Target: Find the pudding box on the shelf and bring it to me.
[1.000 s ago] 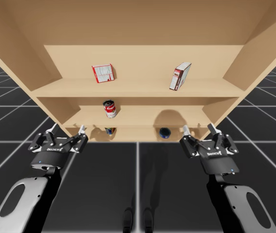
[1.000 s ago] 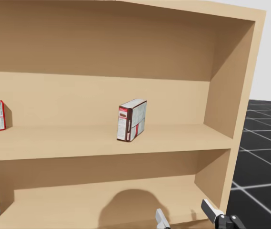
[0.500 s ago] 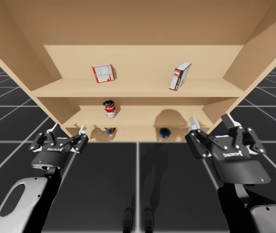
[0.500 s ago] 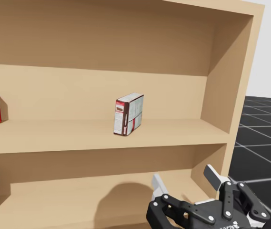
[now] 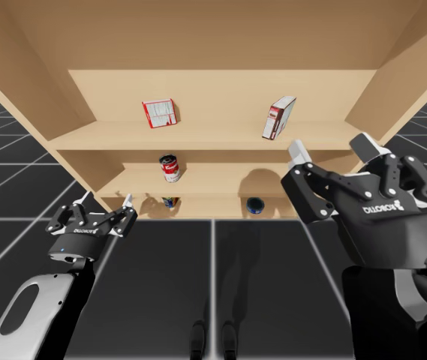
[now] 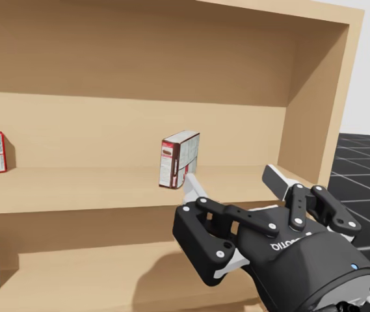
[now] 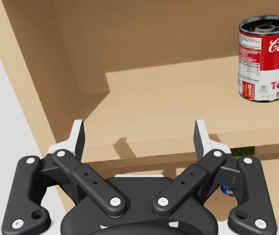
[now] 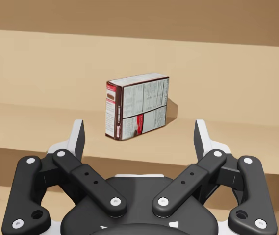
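Standing rectangular pudding box (image 8: 137, 106) on wooden shelf (image 8: 41, 117).

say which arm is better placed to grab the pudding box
Right. Right claw is open at the upper shelf, pudding box straight ahead. Left claw sits lower, facing the red and white can.

Red box (image 5: 159, 113), red+wht can (image 5: 169, 168)

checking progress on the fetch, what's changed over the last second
My right gripper rose from the bottom level of the wooden shelf to its top board, jaws open, facing the brown-and-white cardboard box. My head turned slightly. My left gripper, open, and the box stayed put.
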Robot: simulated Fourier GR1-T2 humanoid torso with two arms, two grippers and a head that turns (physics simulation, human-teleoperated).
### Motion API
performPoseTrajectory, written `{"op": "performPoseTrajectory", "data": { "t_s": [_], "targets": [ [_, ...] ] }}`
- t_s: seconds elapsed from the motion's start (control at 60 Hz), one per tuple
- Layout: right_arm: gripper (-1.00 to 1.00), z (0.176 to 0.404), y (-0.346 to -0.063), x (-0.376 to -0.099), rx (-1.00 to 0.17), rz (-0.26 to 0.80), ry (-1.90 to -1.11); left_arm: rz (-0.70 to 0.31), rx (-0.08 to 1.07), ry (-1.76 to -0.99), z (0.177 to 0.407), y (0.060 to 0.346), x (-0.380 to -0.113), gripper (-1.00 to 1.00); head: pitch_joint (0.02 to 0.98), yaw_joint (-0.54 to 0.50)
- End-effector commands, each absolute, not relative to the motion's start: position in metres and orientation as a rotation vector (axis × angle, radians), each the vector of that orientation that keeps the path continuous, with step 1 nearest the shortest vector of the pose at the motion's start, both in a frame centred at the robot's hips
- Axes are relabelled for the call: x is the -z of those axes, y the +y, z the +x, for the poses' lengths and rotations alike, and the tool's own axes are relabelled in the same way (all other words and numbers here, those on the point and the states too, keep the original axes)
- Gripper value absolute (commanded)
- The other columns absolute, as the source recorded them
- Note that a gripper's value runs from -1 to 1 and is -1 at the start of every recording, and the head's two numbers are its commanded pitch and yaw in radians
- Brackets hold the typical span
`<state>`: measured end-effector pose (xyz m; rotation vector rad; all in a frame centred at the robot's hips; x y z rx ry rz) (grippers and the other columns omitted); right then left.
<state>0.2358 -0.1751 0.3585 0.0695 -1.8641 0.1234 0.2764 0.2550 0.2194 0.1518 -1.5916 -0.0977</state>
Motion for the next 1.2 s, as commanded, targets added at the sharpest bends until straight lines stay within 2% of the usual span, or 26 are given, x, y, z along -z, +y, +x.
{"op": "performPoseTrajectory", "data": {
  "t_s": [0.017, 0.4, 0.65, 0.983, 1.2],
  "targets": [
    [-1.0, 0.245, -0.16, -0.373, -0.131, 0.09, -1.846, 0.151, 0.096, -1.591, 0.277, 0.255, -0.22, -1.0, 0.271, -0.28],
    [-1.0, 0.283, -0.136, -0.375, -0.078, 0.029, -1.77, 0.147, 0.093, -1.593, 0.276, 0.256, -0.221, -1.0, 0.269, -0.27],
    [-1.0, 0.321, -0.119, -0.373, -0.076, -0.001, -1.671, 0.143, 0.092, -1.591, 0.275, 0.257, -0.221, -1.0, 0.271, -0.27],
    [-1.0, 0.358, -0.128, -0.372, 0.005, -0.134, -1.593, 0.115, 0.091, -1.588, 0.274, 0.258, -0.222, -1.0, 0.27, -0.26],
    [-1.0, 0.373, -0.13, -0.364, 0.006, -0.133, -1.538, 0.102, 0.089, -1.588, 0.274, 0.258, -0.223, -1.0, 0.269, -0.26]
  ]
}}
